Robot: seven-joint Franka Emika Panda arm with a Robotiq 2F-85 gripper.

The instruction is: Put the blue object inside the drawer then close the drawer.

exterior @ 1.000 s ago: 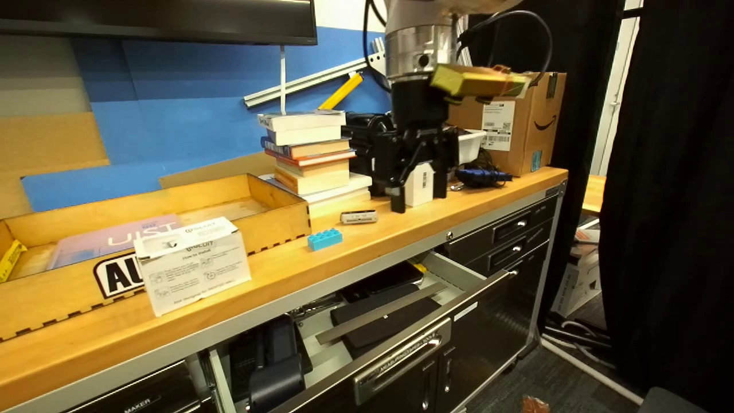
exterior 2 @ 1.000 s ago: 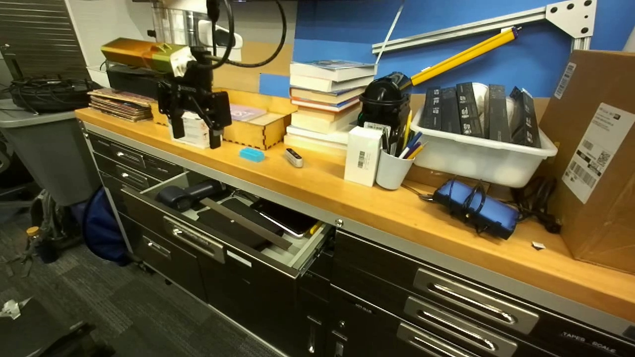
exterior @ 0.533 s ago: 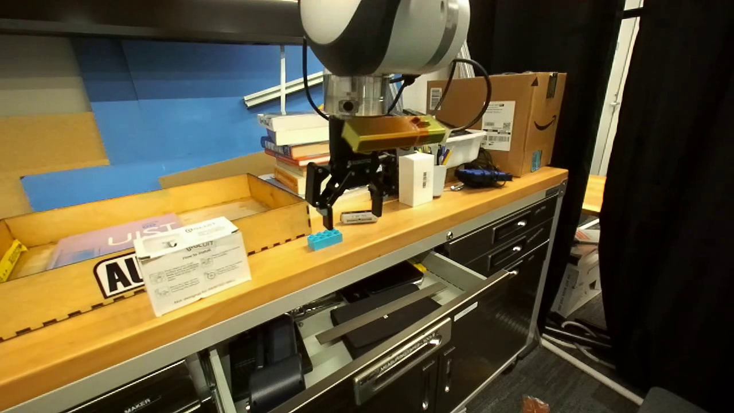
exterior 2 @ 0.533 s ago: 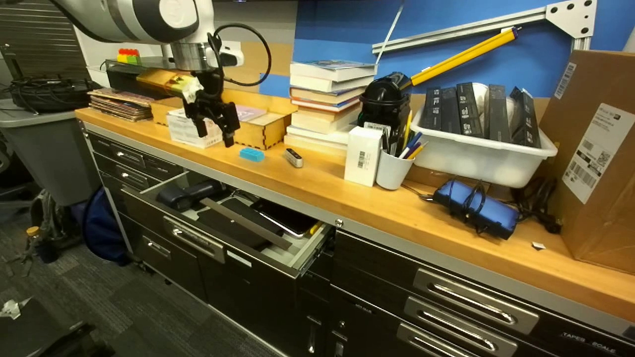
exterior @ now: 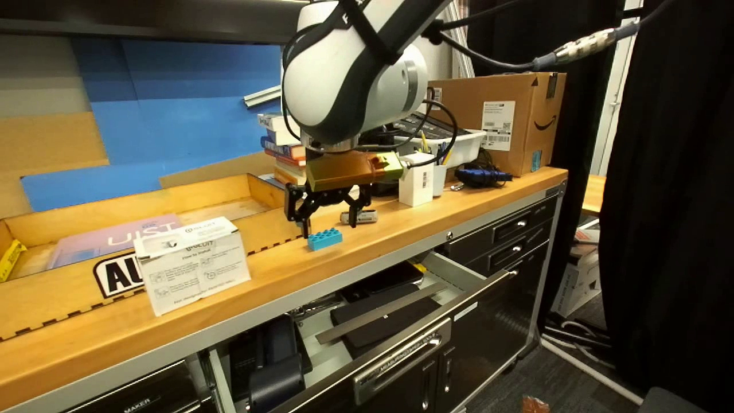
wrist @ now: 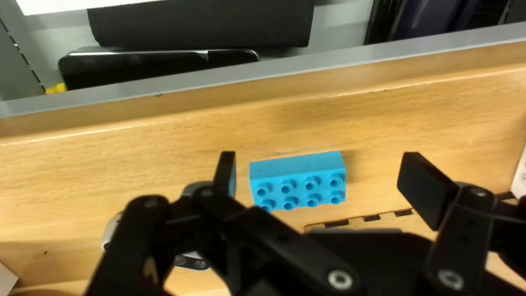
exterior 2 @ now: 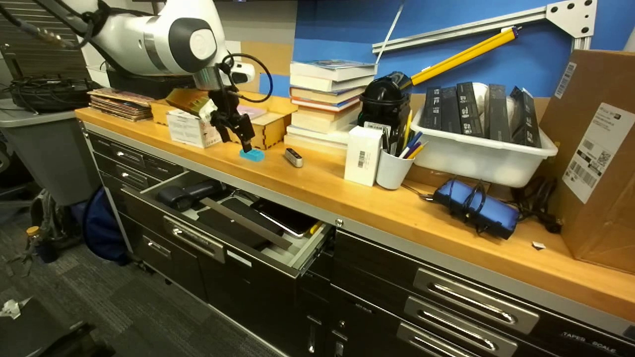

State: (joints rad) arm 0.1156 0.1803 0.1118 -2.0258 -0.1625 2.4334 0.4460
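Your end effector point(wrist: 317, 174) hangs wide over blue block point(wrist: 298, 181) on table point(wrist: 123, 164), near open drawer point(exterior 2: 194, 239). Block seems slightly off-centre, toward wrist view's left: align first, lower straight, then pinch ends.

A workshop or lab: labelled metal drawers point(exterior 2: 476, 302), wooden workbench point(exterior 2: 317, 183), 1 robot arm point(exterior 2: 163, 44).

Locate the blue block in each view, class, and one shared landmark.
In an exterior view: blue block left of centre, lower half.
In an exterior view: blue block left of centre, upper half.
Wrist view: blue block near centre, slightly right.
Landmark: open drawer, below the block in both exterior views, above in wrist.
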